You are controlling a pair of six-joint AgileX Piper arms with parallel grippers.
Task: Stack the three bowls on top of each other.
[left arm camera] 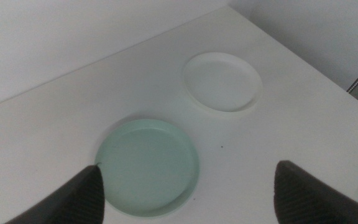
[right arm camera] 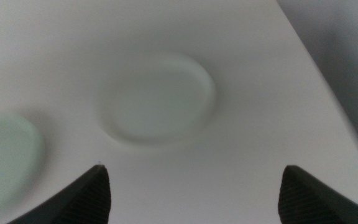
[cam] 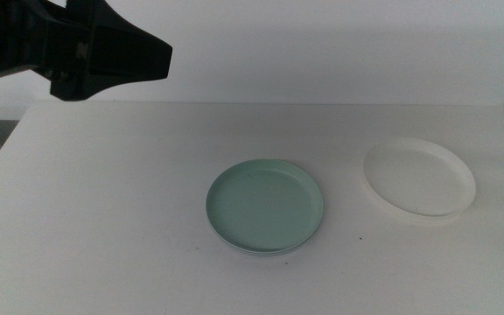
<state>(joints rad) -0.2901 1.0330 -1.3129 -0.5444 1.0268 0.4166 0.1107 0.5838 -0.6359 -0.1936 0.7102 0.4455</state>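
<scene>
The white bowl point(cam: 419, 177) sits right of the mint green bowl point(cam: 265, 206), apart. The right gripper point(right arm camera: 194, 193), jaws wide and empty, hovers nearer it; the left gripper point(left arm camera: 188, 196), also wide, hangs high at far left.

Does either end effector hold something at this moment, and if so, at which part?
Nothing is held. The left end effector is open high up to the left of the round mint green bowl, and the right end effector is open off to the side of the round white bowl.
</scene>
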